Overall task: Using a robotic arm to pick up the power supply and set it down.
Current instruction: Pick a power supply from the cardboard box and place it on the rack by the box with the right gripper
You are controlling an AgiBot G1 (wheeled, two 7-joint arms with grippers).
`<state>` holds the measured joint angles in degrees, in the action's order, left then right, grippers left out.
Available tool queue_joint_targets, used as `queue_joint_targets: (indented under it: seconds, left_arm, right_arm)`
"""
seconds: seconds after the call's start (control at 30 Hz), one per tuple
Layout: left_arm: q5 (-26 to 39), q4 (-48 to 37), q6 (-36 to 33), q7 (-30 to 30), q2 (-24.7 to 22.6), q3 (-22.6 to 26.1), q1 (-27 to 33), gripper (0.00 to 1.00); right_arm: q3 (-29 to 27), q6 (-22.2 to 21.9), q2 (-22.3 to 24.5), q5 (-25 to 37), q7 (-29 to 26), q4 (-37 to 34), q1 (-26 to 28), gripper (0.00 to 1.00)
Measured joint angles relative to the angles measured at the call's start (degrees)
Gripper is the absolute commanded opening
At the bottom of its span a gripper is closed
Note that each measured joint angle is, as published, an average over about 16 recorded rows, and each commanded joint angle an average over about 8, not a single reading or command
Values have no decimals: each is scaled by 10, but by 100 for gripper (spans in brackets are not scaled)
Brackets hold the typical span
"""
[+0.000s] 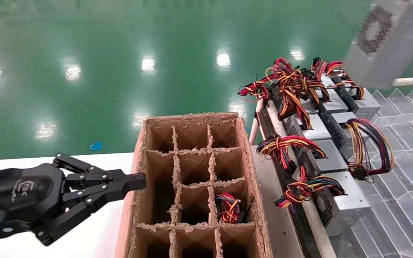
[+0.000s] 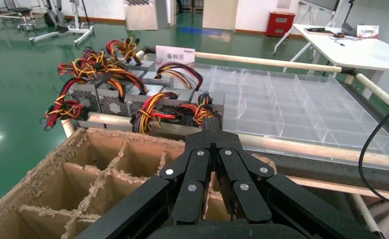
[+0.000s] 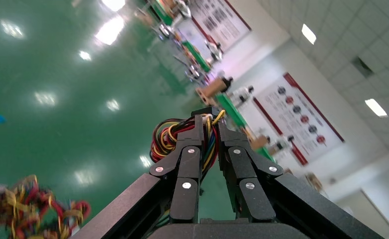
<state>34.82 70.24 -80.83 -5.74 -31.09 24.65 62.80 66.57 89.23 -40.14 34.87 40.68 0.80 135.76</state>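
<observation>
Left end effector (image 1: 140,181) hovers with its black fingers pressed together beside the near-left wall of a partitioned cardboard box (image 1: 195,186), above a white surface (image 1: 95,229), in the head view. One cell of that box holds a coil of red, yellow and blue wires (image 1: 228,208). To the right, a row of grey power units (image 1: 332,150) with coloured wire bundles lies along a rack, next to clear plastic trays (image 1: 403,179). High in the upper right corner, the power supply (image 1: 385,43) hangs in the air, tilted, its round perforated fan grille facing the camera; the right end effector carrying it is out of sight in this view.

From the left wrist, the closed fingers (image 2: 212,132) point across the box's torn rim toward the same row of units (image 2: 147,99), with a small labelled sign (image 2: 175,54) behind them and a white desk (image 2: 351,47) farther off. The lifted unit appears here only as a pale grey block (image 2: 142,15) at the upper edge.

From the right wrist, the right end effector (image 3: 210,117) is clamped on a bundle of red, yellow and black wires (image 3: 170,142) belonging to the power supply, whose metal body is hidden behind the fingers. Green floor (image 3: 58,89) and wall posters (image 3: 302,109) fill the background, and blurred wire bundles (image 3: 28,211) show in one lower corner.
</observation>
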Motion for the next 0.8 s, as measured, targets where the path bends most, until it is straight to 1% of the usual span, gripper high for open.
queue_joint_targets:
  seconds: [0.23,0.43,0.63,0.8]
  left_arm:
    - [0,0,0,0,0,0,0,0]
    - [0,0,0,0,0,0,0,0]
    - [0,0,0,0,0,0,0,0]
    - [0,0,0,0,0,0,0,0]
  right_arm:
    - [11,5,57,15,-11,4,10,0]
    - [17,6,100,23,-22,11,5,0]
    - [16,4,133,20,-31,10,-20,0]
    - [6,-1,148,5,-32,-5,-59,0]
